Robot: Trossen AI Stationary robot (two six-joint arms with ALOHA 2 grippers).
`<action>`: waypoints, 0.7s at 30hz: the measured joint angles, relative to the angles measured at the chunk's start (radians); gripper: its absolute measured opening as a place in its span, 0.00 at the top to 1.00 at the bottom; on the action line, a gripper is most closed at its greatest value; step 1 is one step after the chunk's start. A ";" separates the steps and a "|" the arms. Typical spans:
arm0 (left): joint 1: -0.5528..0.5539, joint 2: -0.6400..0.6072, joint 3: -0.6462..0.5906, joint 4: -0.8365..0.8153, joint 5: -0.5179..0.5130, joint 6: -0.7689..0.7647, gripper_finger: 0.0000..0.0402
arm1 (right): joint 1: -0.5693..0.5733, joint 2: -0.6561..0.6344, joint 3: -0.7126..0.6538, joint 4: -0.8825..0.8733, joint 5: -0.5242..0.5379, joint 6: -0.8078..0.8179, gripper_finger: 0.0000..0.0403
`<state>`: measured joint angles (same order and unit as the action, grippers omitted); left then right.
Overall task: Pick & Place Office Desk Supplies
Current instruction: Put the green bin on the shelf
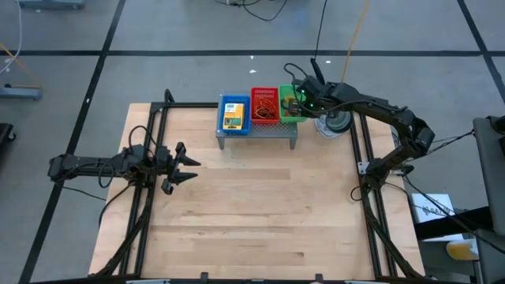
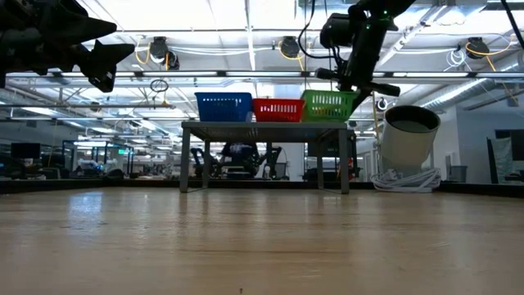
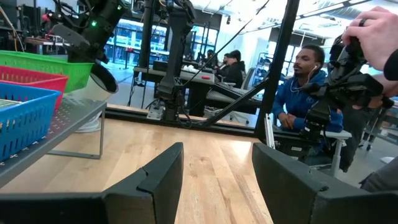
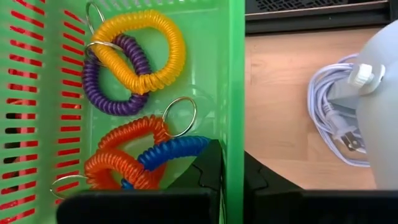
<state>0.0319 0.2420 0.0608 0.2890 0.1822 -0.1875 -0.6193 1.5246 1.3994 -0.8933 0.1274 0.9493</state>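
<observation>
- The right gripper point(image 1: 298, 102) is up at the far side of the bench point(image 1: 252, 229), its fingers pressed together right at the rim of the green tray point(image 1: 289, 103).
- From the right wrist view, its fingertips point(image 4: 208, 168) straddle the green wall, pinching it between them.
- Inside the green tray lie coiled rings: a yellow one point(image 4: 146, 46) overlapping a purple one point(image 4: 106, 84), and below them an orange one point(image 4: 121, 162) tangled with a blue one point(image 4: 174, 152).
- The green tray sits on the grey shelf point(image 1: 258, 132), touching the red tray point(image 1: 264, 105), with the blue tray point(image 1: 233, 115) beside that.
- A yellow-and-green crayon box point(image 1: 232, 118) lies in the blue tray.
- The round white-and-grey device point(image 1: 334, 121) stands just beside the shelf, its cord point(image 4: 333, 118) coiled on the wood.
- The left gripper point(image 1: 183, 167) hangs above the bench's left side, well apart from the trays, fingers spread and holding nothing.
- People sit beyond the bench.
</observation>
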 joint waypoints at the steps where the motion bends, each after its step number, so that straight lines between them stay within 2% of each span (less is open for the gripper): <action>1: 0.000 0.000 0.000 0.000 0.000 0.000 0.50 | 0.000 0.000 0.000 0.004 0.000 0.000 1.00; 21: 0.000 0.000 0.000 0.000 0.000 0.000 0.50 | 0.025 0.000 0.000 0.059 0.001 0.025 1.00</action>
<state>0.0322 0.2419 0.0608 0.2886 0.1822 -0.1875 -0.5941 1.5249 1.3994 -0.8345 0.1288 0.9742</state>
